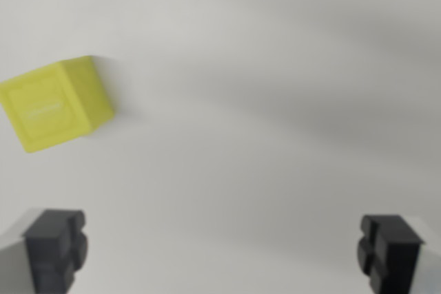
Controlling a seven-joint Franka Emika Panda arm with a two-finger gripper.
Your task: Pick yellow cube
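Yellow cube (56, 104) sits on a plain pale grey surface (275, 135) at the wrist view's left, in the upper half of the picture, turned at a slant so one top face and one side face show. Blur leaves only a faint square frame and a small mark visible on it. The gripper (224, 253) points down at the surface with its two dark fingertips (56, 246) spread wide at the bottom corners, nothing between them. The cube lies above the left fingertip, apart from it.

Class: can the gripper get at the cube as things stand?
Probably yes: nothing lies near the cube, and the gripper is open. The cube sits left of the fingers, so a shift comes first.
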